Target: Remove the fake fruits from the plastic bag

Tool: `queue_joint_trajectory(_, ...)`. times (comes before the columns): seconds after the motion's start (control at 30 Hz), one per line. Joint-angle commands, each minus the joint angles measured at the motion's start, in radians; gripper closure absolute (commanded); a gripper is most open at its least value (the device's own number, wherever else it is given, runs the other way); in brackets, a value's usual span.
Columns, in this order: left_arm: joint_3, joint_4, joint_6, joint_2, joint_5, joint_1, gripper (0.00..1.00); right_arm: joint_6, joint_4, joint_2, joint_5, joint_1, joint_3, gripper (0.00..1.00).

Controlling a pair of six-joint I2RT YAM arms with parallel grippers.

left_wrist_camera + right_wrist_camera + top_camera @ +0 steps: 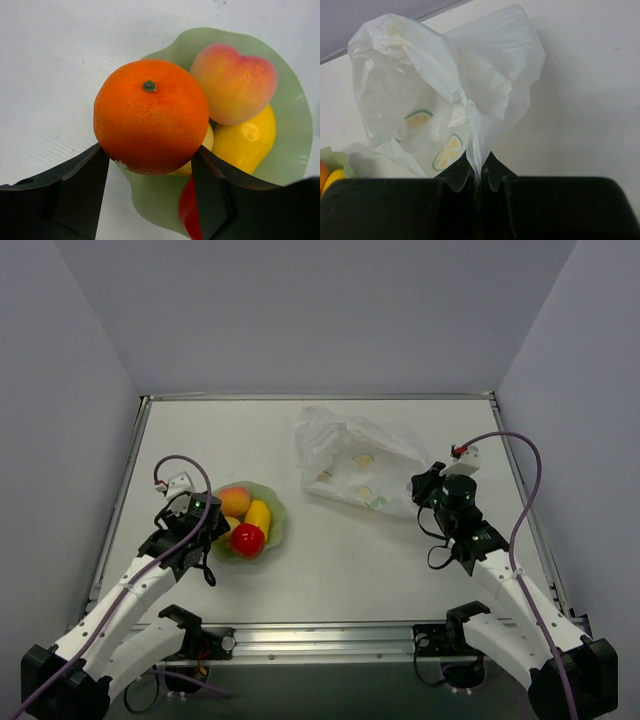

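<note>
White table (330,580), boxed in by pale grey walls (300,310), carries two robot arms bolted to a metal rail (330,637) along its near edge.

Nearest on the left, the left arm (130,590), draped with a purple cable (186,457), reaches to the bowl. Its jaws are set against either side of a glossy orange plastic ball (150,117) with a green stem dot, gripping it between the two black fingers (65,195). The ball hangs at the left rim of a pale green wavy-edged bowl (295,115). Whether it touches the fruit beneath cannot be told. Ball and jaws together block much of the bowl from the left wrist camera.

Four more fake fruits lie in the bowl:
- a peach-pink plastic peach (232,82)
- a bright yellow elongated fruit (247,142)
- a paler yellow fruit (209,142), mostly hidden behind the ball
- a red plastic apple (187,212), half covered by one finger

That makes five fruits in all: one orange, one peach-pink, two yellow and one red.

On the right, the right arm (500,580), with its own purple cable (537,465), has its jaws pressed together, pinching a fold of a crinkled translucent white plastic bag (445,85) printed with lemon slices (447,150). The single bag rises crumpled from that pinch. It lies on the far right part of the table, well apart from the one bowl.
</note>
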Motion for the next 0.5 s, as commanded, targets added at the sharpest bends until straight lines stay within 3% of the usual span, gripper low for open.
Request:
queue_joint_trajectory(0.0, -0.012, 0.073, 0.049, 0.003, 0.065, 0.011, 0.71, -0.012, 0.007, -0.027, -0.002, -0.006, -0.010, 1.00)
queue_joint_trajectory(0.2, -0.019, 0.118, 0.082, 0.066, 0.093, 0.017, 0.68, -0.009, 0.007, -0.029, -0.007, -0.006, -0.012, 1.00)
queue_joint_trajectory(0.3, -0.023, 0.142, 0.101, 0.082, 0.087, 0.019, 0.61, -0.006, 0.005, -0.035, -0.012, -0.006, -0.015, 1.00)
queue_joint_trajectory(0.47, 0.001, 0.190, 0.120, 0.146, 0.059, 0.037, 0.61, 0.000, 0.008, -0.041, -0.018, -0.006, -0.020, 1.00)
